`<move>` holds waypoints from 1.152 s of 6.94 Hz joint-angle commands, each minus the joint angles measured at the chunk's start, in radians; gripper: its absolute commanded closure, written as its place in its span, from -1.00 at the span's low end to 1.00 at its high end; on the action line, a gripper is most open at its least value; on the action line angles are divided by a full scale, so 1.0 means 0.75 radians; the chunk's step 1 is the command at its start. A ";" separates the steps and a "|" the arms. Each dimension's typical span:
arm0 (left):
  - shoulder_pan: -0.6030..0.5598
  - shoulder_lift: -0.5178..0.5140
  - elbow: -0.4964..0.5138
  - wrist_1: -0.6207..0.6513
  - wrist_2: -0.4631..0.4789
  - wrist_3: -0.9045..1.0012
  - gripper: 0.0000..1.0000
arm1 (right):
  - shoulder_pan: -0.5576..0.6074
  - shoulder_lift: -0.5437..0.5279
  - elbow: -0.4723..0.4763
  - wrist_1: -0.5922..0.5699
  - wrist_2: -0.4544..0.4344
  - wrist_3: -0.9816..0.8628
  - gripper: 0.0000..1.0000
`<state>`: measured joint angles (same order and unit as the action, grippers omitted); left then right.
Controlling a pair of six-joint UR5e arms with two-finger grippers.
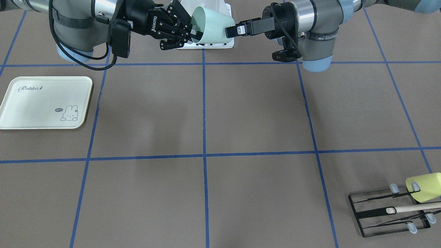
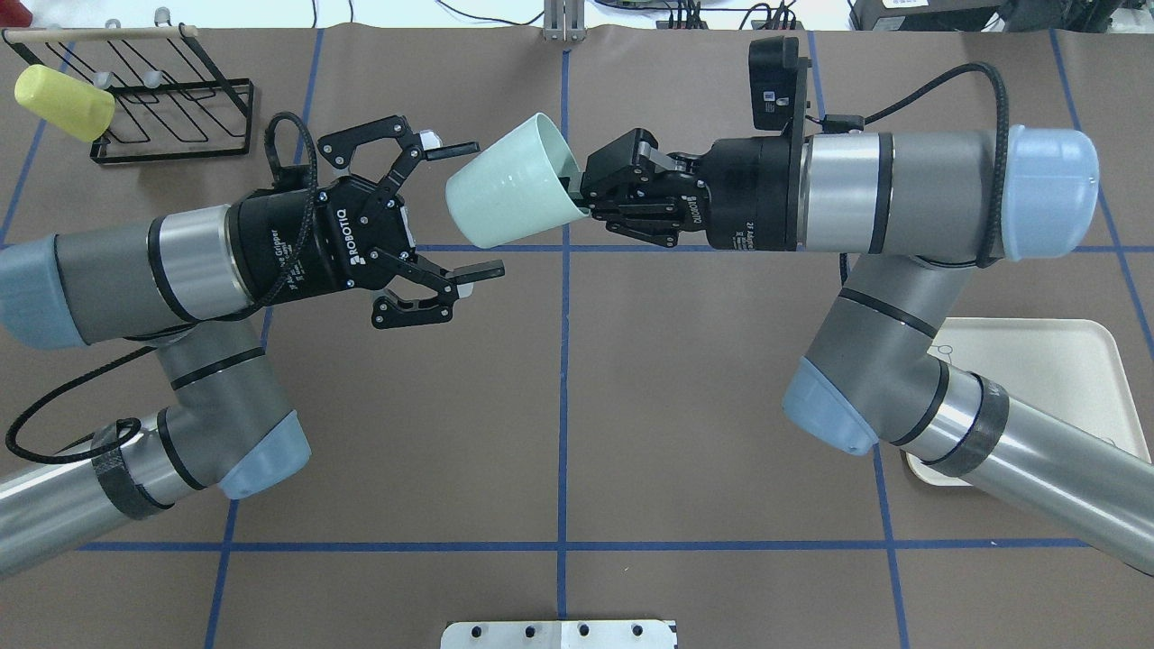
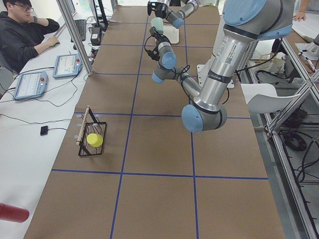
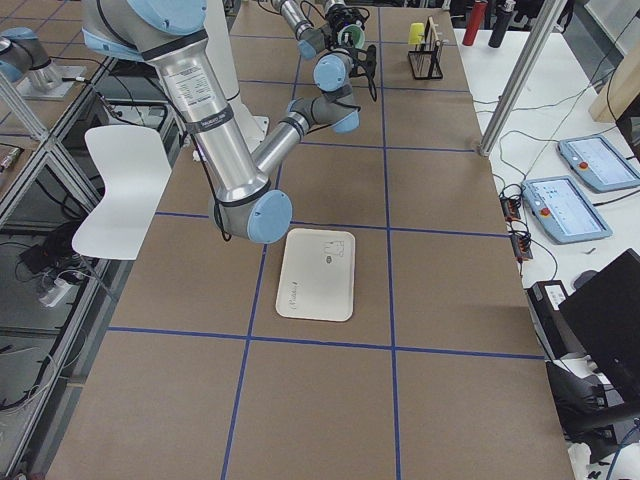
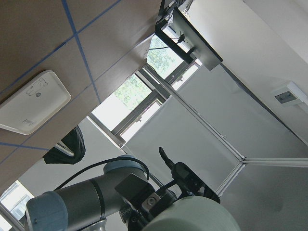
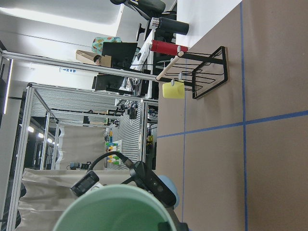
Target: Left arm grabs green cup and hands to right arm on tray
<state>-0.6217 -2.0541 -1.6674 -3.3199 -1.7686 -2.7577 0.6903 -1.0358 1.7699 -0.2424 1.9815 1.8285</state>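
One wall of the green cup (image 2: 509,185), mid-air at centre, is clamped by the right gripper (image 2: 581,194); the left gripper (image 2: 471,209) is spread open. Slippage may be caused by this rim-only grip.

There's the green cup (image 2: 507,194), smooth matt plastic; the tray (image 1: 38,103), glossy cream plastic; wire rack (image 2: 171,149), thin black metal; right arm (image 2: 843,194), brushed metal.

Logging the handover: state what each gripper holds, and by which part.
Right gripper holds the green cup by its rim, one finger inside. Left gripper, jaws open, holds nothing.
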 commanded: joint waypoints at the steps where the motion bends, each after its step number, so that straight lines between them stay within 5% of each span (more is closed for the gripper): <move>1: -0.001 0.008 0.000 -0.002 0.000 0.002 -1.00 | 0.020 -0.012 0.000 0.000 -0.001 0.000 1.00; 5: -0.002 0.004 -0.002 0.007 -0.002 0.074 -1.00 | 0.188 -0.093 -0.030 -0.035 -0.073 -0.173 1.00; 8: -0.004 0.000 0.000 0.127 -0.012 0.423 -1.00 | 0.306 -0.128 -0.026 -0.314 -0.085 -0.431 1.00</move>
<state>-0.6232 -2.0526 -1.6645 -3.2773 -1.7727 -2.5717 0.8848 -1.1253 1.7480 -0.3795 1.9156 1.5953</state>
